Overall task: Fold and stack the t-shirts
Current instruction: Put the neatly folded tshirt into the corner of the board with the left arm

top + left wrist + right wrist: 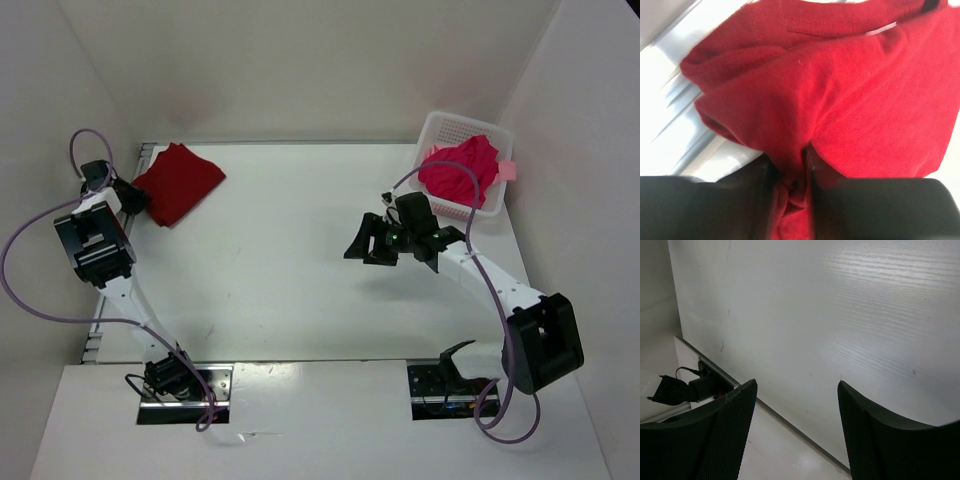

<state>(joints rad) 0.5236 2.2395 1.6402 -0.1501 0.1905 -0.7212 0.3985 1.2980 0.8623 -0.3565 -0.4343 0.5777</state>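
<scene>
A folded dark red t-shirt (180,181) lies at the far left of the table. My left gripper (133,200) is shut on its near left edge; the left wrist view shows the red cloth (840,100) pinched between my two black fingers (755,190). A bright crimson-pink t-shirt (460,170) lies crumpled in the white basket (440,130) at the far right, with a bit of light salmon pink cloth (507,170) at the basket's right rim. My right gripper (362,243) is open and empty over the bare table, left of the basket.
The white table (290,260) is walled in by white panels at the back and sides. A metal strip runs along its left edge (685,130). The arm bases and purple cables sit at the near edge.
</scene>
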